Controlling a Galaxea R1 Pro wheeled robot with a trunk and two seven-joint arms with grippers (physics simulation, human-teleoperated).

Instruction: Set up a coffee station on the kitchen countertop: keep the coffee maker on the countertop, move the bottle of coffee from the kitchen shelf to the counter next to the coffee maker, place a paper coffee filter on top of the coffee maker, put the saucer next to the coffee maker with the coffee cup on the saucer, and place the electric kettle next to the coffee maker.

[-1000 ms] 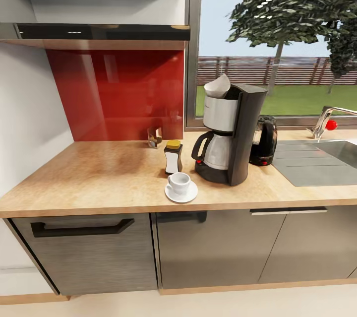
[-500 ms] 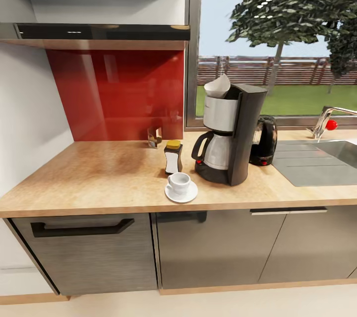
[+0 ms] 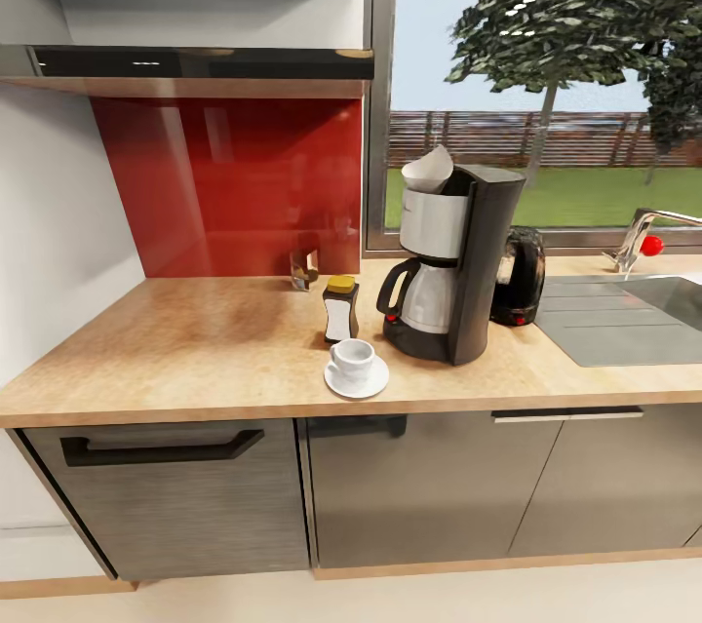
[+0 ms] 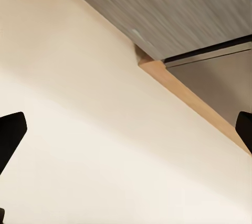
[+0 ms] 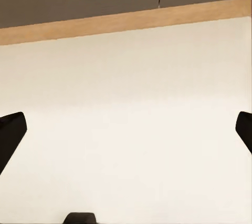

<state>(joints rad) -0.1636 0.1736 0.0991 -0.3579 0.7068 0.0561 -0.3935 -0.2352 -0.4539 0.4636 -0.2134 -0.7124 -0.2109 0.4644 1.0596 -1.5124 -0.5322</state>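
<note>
Nothing has moved since the earlier frames: the head view is the same, and every item sits where it did.

In the head view the coffee maker [image 3: 458, 262] stands on the countertop [image 3: 195, 340] just left of the sink [image 3: 624, 316]. The filter [image 3: 429, 171] rests in the top of its basket, tilted a little to the left. The bottle [image 3: 340, 308] stands upright just left of the coffee maker, close to but apart from it. In front of the bottle lies the saucer [image 3: 357, 377] with the cup [image 3: 351, 359] on it, near the machine's base. The kettle [image 3: 520, 276] stands right of the coffee maker and a little behind it, partly hidden by it. A small brownish glass thing [image 3: 304, 268] sits against the red backsplash [image 3: 229, 184]. Grey cabinet fronts [image 3: 429, 486] run below the worktop.

The wrist views show what the head view leaves out. The left gripper [image 4: 126, 134] hangs over pale floor [image 4: 79, 129], fingers spread wide with nothing between them, with a cabinet front and wooden plinth [image 4: 189, 98] beyond. The right gripper [image 5: 126, 132] is likewise spread and empty over the floor [image 5: 126, 129], the plinth [image 5: 121, 24] crossing the far edge.
</note>
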